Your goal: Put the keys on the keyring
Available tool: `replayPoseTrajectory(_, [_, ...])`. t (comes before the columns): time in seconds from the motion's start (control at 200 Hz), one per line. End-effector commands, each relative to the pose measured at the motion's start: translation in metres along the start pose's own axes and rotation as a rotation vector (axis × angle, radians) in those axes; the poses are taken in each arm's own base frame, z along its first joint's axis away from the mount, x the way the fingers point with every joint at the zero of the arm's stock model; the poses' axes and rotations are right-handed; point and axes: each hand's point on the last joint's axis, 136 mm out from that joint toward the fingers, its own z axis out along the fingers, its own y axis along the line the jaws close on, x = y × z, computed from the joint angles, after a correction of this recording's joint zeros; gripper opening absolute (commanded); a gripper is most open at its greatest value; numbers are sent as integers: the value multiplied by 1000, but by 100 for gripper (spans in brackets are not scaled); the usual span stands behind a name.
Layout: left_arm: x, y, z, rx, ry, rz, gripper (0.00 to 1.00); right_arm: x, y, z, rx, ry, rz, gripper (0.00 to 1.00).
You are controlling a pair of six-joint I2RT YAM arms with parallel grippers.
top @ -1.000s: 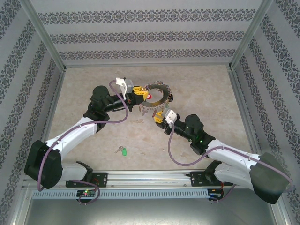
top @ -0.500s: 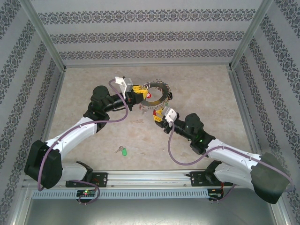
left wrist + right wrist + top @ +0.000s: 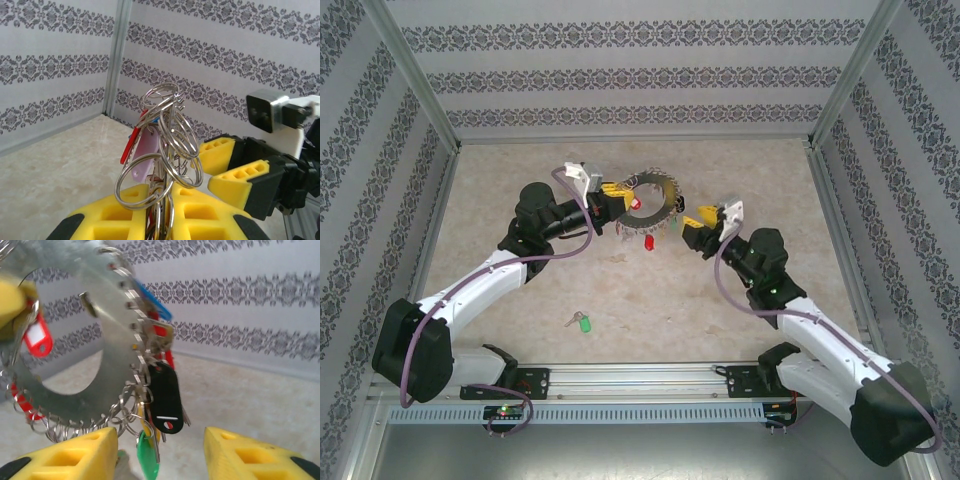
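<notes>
My left gripper point(image 3: 612, 203) is shut on the rim of the keyring point(image 3: 655, 197), a large grey metal ring held upright above the table and fringed with small rings and coloured tags. In the left wrist view its yellow fingers point(image 3: 125, 215) clamp the ring's edge among wire loops. My right gripper point(image 3: 692, 230) stands open just right of the keyring; its fingers point(image 3: 75, 455) sit apart below the hanging tags. A red-tagged key point(image 3: 648, 243) shows just below the ring's near edge. A green-tagged key point(image 3: 582, 322) lies on the table near the front.
The tan table point(image 3: 520, 170) is boxed in by patterned walls with metal corner posts point(image 3: 415, 80). A black tag point(image 3: 165, 397), a green tag point(image 3: 147, 455) and a blue tag point(image 3: 152, 302) hang from the ring close in front of my right fingers.
My right gripper has opened and swung right, away from the ring's near edge. The red-tagged key now shows where it was. The left arm held the ring still.
</notes>
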Motion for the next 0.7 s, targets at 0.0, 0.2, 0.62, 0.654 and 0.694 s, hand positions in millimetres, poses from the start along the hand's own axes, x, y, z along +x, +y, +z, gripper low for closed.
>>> replayPoseTrajectory(0.0, [-40, -6, -3, -14, -127, -24, 0, -15, 11, 7, -120, 28, 310, 53])
replayPoseTrajectory(0.2, [-47, 12, -3, -69, -223, -227, 0, -32, 21, 27, -253, 124, 533, 55])
replayPoseTrajectory(0.62, [-41, 40, 20, 34, -369, -681, 0, -53, 21, 62, -353, 221, 760, 49])
replayPoseTrajectory(0.654, [-41, 41, 20, 41, -377, -695, 0, -54, 20, 64, -353, 219, 757, 48])
replayPoseTrajectory(0.694, [-42, 40, 20, 49, -383, -703, 0, -55, 18, 67, -347, 216, 758, 48])
